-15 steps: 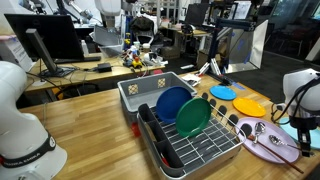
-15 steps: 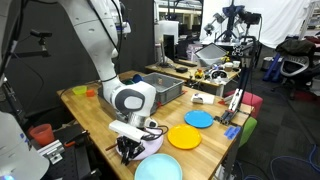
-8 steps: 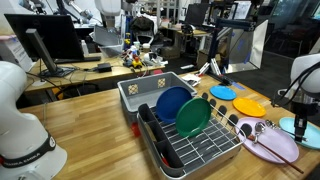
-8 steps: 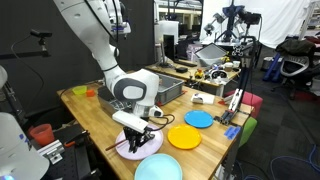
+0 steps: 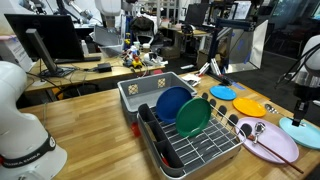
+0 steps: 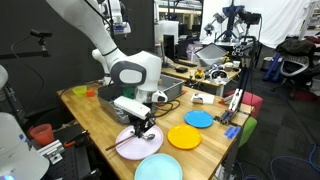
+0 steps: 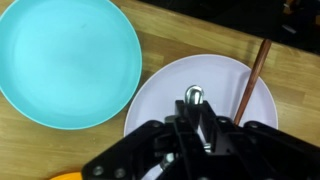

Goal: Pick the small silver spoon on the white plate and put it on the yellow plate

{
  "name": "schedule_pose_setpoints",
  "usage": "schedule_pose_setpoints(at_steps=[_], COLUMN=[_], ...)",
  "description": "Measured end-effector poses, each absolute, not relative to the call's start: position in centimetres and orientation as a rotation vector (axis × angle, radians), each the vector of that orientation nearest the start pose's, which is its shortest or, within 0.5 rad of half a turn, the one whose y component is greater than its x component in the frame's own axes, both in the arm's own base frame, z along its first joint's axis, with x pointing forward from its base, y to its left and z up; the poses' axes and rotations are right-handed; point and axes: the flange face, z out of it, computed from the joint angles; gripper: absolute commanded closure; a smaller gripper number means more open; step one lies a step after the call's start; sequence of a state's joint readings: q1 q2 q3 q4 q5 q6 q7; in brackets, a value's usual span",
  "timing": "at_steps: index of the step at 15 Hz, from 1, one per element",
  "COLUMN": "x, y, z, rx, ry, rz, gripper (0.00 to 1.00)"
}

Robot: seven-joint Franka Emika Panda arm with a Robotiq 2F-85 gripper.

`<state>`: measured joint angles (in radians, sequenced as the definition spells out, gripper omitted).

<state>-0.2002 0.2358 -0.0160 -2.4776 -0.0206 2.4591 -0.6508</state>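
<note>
In the wrist view my gripper (image 7: 193, 115) is shut on the small silver spoon (image 7: 193, 96); its shiny bowl sticks out between the fingers above the white plate (image 7: 160, 100). In an exterior view the gripper (image 6: 141, 127) hangs a little above the white plate (image 6: 128, 146), with the yellow plate (image 6: 184, 137) right beside it. In an exterior view the white plate (image 5: 281, 150) lies at the table's near right, the yellow plate (image 5: 249, 106) behind it, and the arm (image 5: 309, 62) stands at the frame's right edge.
A light-blue plate (image 7: 65, 60) (image 6: 158, 168) lies next to the white plate. A thin brown stick (image 7: 252, 78) rests across the white plate's edge. A small blue plate (image 6: 199, 119) lies past the yellow one. A dish rack (image 5: 190, 135) holds upright blue and green plates.
My gripper has lifted up off the white plate and drifted a little toward the yellow plate, with the spoon between its fingers.
</note>
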Motion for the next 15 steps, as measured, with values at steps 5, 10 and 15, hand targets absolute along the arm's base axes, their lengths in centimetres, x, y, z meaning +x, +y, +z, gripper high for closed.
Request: schedule_pose_setpoints(at_steps=[5,10,15], x=[46.5,50.2,53.6], y=[-10.0,-10.1,-11.6], z=[23.0,26.0,25.3], rx=[-2.903,-2.853,-2.858], ry=[-0.553,-0.428,-0.246], rz=[0.359,0.311,0.295], gripper=[0.96,0.96,0.96])
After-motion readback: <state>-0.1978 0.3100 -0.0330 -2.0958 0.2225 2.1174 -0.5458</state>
